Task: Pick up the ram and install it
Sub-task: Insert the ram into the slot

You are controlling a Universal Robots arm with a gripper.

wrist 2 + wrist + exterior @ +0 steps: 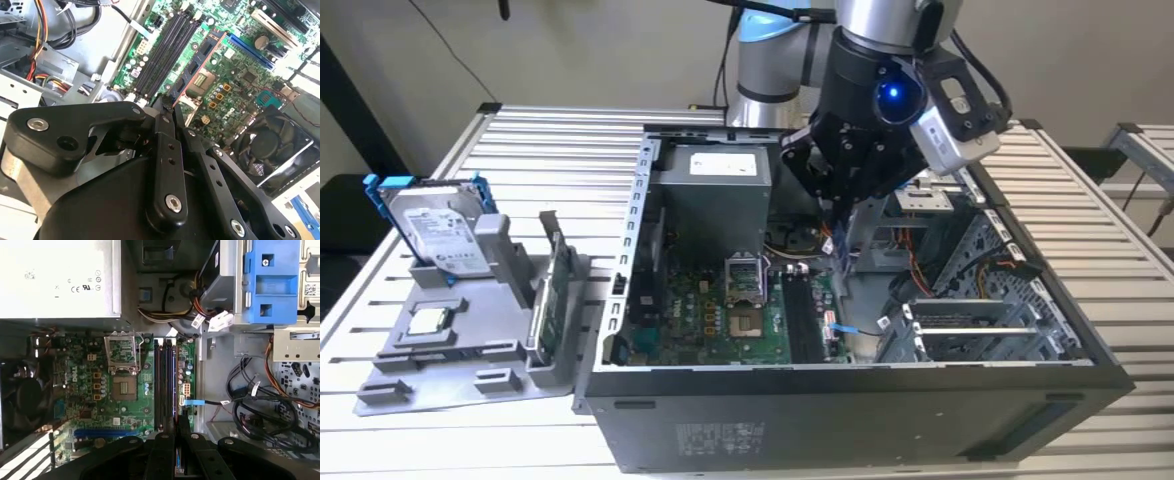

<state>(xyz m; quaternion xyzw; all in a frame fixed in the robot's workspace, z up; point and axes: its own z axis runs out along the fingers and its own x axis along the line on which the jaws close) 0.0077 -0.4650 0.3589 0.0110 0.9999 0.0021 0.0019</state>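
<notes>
Hanging from the end effector (165, 107), the ram (197, 60) is a long dark stick with a red edge. The end effector's fingers (161, 150) are closed tight on one end of it. The ram is inside the open computer box (854, 400), over the big green board (100, 390) and just beside the long black slots (167, 50). I cannot tell if it touches them.

In the exterior view, the end effector (843, 205) reaches down into the box. On the exterior view's left, a gray tray (454, 370) sits on the slatted surface (560, 140). It holds a silver drive (440, 235) and a thin card (550, 300) standing on its edge.
</notes>
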